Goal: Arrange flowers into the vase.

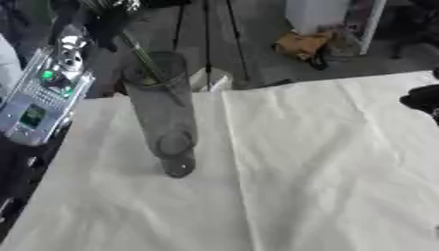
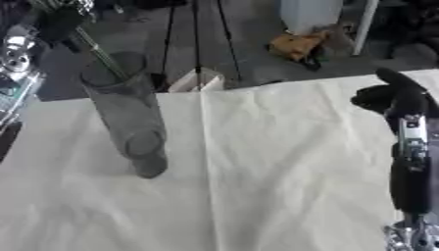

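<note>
A tall clear glass vase (image 1: 164,115) stands on the white tablecloth, left of centre. A thin green flower stem (image 1: 140,53) slants down from the upper left, and its lower end is inside the vase mouth. My left hand (image 1: 96,22) is dark and blurred above and behind the vase, curled round the top of the stem. Its silver forearm (image 1: 47,86) runs up the left edge. My right hand (image 2: 387,95) hovers over the table's far right, away from the vase. The flower head is hidden.
The white cloth (image 1: 326,162) covers the table, with a fold line running down its middle. Beyond the far edge are tripod legs (image 1: 206,44), a small white box (image 2: 193,81) and a yellow-brown bag (image 1: 302,45) on the floor.
</note>
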You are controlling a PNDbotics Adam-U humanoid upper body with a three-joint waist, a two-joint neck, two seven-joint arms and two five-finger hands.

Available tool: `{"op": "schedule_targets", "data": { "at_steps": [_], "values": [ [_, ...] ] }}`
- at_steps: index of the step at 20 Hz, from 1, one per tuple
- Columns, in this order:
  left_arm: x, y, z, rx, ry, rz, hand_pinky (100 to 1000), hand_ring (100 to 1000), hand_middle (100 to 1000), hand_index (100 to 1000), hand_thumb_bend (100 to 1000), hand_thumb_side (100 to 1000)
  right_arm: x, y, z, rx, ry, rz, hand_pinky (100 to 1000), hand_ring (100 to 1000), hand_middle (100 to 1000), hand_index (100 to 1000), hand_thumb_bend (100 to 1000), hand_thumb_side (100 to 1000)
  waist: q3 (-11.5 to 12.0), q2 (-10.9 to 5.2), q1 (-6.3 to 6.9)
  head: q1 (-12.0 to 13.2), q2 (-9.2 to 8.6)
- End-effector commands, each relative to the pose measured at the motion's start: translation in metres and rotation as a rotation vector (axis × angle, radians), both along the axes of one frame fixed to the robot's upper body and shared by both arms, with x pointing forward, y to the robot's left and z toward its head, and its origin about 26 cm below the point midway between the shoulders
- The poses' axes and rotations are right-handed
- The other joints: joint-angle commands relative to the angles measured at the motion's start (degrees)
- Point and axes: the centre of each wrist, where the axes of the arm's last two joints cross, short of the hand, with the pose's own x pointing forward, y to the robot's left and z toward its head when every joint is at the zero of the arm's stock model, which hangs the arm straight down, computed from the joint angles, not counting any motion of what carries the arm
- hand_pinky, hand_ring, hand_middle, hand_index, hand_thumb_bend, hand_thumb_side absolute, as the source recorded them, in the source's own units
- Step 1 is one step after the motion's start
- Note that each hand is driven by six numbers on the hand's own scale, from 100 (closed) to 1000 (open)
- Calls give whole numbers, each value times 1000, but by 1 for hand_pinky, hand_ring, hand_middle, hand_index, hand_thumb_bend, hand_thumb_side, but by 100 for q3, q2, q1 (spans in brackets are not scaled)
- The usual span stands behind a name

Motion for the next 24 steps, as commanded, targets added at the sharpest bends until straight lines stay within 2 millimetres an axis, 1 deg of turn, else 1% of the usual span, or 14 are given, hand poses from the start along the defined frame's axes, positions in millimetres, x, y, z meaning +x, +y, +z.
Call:
{"op": "schedule_targets", "data": {
  "at_steps": [1, 5, 10, 18, 20, 22, 24],
  "values": [
    [-7, 9, 17, 46, -48, -10, 537, 708, 724, 781, 100, 820, -3, 1, 7, -7, -25, 4, 724, 645, 598, 832, 100, 1000, 1, -12, 78, 9, -66],
    [-5, 10, 16, 101, -37, -27, 556, 722, 737, 813, 103, 832, -3, 1, 7, -10, -25, 6, 725, 645, 598, 833, 100, 1000, 7, -4, 84, 12, -62],
    [-5, 14, 18, 160, -23, -31, 579, 740, 754, 835, 148, 835, -3, 1, 7, -11, -24, 7, 725, 645, 597, 833, 100, 1000, 23, -4, 85, 2, -57],
    [-3, 20, 15, 278, -28, 13, 630, 776, 795, 892, 173, 838, -3, 1, 7, -11, -24, 8, 725, 645, 597, 833, 100, 1000, 23, -2, 78, 0, -73],
    [-2, 21, 13, 307, -25, 19, 652, 791, 812, 940, 195, 862, -3, 1, 7, -10, -24, 8, 726, 645, 597, 834, 100, 1000, 20, -2, 77, -3, -80],
    [-2, 22, 13, 336, -23, 22, 673, 803, 825, 965, 228, 893, -3, 1, 7, -9, -24, 8, 726, 646, 597, 834, 100, 1000, 18, -1, 76, -3, -85],
    [-1, 23, 12, 366, -15, 22, 684, 810, 832, 981, 233, 905, -3, 1, 7, -9, -24, 8, 726, 646, 596, 834, 100, 1000, 14, 0, 77, 1, -90]
  ]
}}
